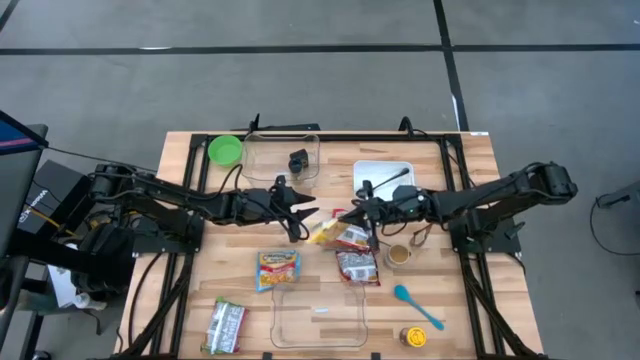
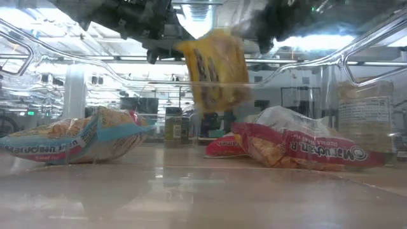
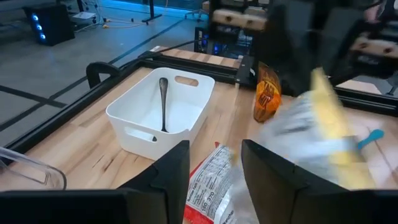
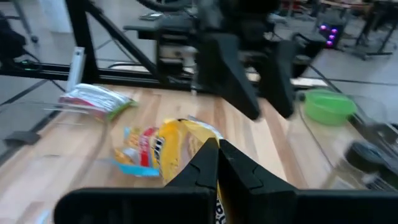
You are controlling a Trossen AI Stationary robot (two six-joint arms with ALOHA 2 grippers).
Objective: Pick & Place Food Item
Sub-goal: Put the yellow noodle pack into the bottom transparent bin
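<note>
The right gripper's fingers are clenched on the yellow snack bag, which hangs above the bench, long axis tilted; the left gripper, fingers parted and empty, sits just beside the bag's other end, facing it

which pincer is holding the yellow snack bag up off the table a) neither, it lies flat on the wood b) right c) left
b: the right pincer is shut on the yellow snack bag, which hangs clear of the table in the low view, while the left pincer stands open beside it.
</note>
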